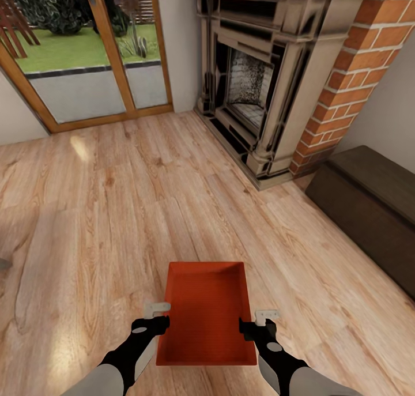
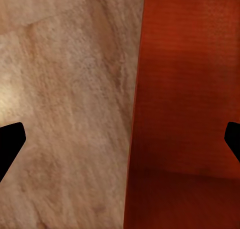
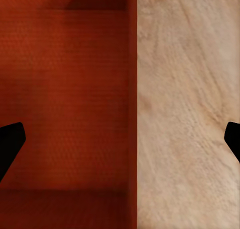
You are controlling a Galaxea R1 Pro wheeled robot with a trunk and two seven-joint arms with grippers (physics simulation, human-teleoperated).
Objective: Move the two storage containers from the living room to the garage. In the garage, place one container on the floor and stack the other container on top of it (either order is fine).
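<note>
One red-orange storage container [image 1: 206,312], lidless and empty, lies on the light wood plank floor of the living room, just in front of me. My left gripper [image 1: 158,320] is at its left long wall and my right gripper [image 1: 255,321] at its right long wall. In the left wrist view the left gripper [image 2: 122,141] is open, its dark fingertips [image 2: 11,144] wide apart astride the container wall [image 2: 137,114]. The right gripper [image 3: 122,141] is likewise open astride the other wall [image 3: 132,99]. No finger presses on the walls.
A dark fireplace [image 1: 259,96] with a brick column [image 1: 351,73] stands ahead to the right. A low dark wooden chest [image 1: 369,206] sits along the right wall. Glazed wooden doors [image 1: 92,50] are at the far left. Bare plank floor [image 1: 115,211] spreads ahead and left.
</note>
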